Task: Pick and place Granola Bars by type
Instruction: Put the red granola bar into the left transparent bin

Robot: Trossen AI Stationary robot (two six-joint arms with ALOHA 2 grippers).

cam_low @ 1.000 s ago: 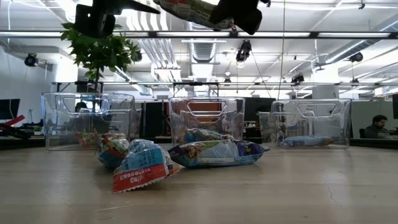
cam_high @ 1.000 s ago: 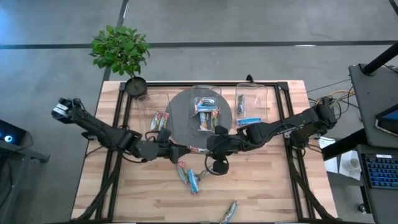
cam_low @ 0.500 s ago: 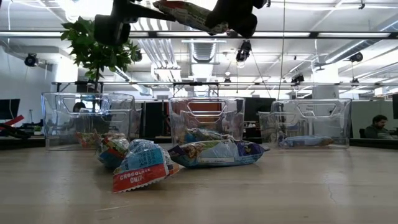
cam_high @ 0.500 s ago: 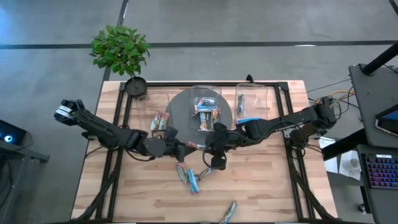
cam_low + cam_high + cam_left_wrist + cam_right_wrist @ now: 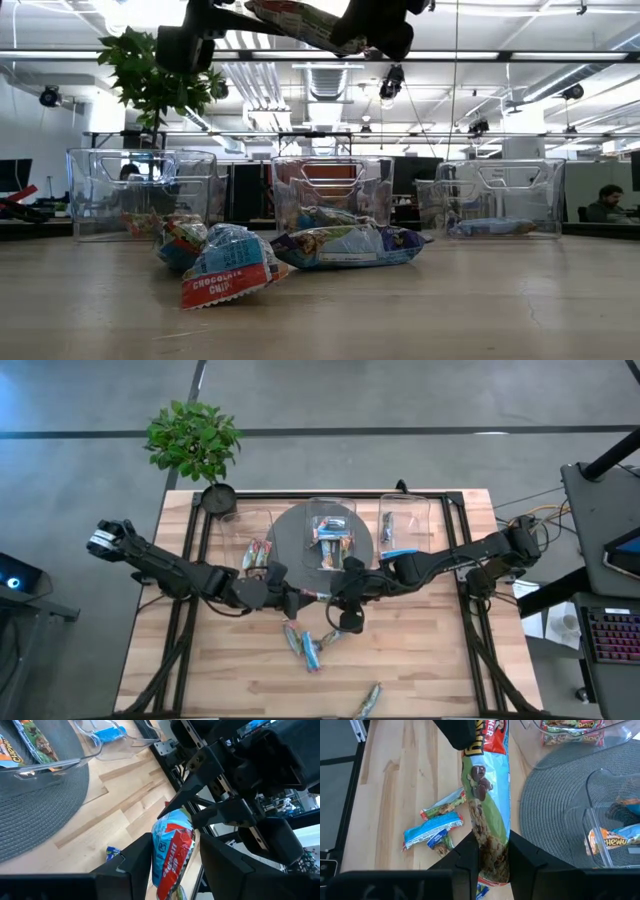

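Observation:
One granola bar (image 5: 315, 596) in a blue, red and green wrapper hangs in the air between both grippers, high over the table in the low view (image 5: 305, 22). My left gripper (image 5: 293, 600) comes from the table's left and is still open around one end. My right gripper (image 5: 335, 598) comes from the right and is shut on the other end. Several more bars lie flat in a pile (image 5: 302, 645) on the wood below. A single bar (image 5: 367, 700) lies near the near edge. My left gripper (image 5: 175, 862) has the bar's red-and-blue end (image 5: 172, 847) between its two open fingers, coming level from the table's left, along the bar. The bar is lifted clear and nearly level. My right gripper (image 5: 490, 862) pinches the bar's brown-and-green end (image 5: 489, 840) between its two fingers, coming at a downward slant from the table's right, along the bar. The bar's other end reaches into the left gripper's fingers (image 5: 457, 732). It is clear of the table.
Three clear bins stand at the far side: the left bin (image 5: 258, 532), the middle bin (image 5: 312, 510) on a round grey mat (image 5: 290, 550), and the right bin (image 5: 420, 510), each with bars inside. A potted plant (image 5: 195, 445) stands at the far left corner.
My left gripper has moved toward the table's right, up to the bar held by my right gripper, and its fingers now flank the bar's free end. My right gripper has shifted a little to the left with the bar. The bar stays lifted.

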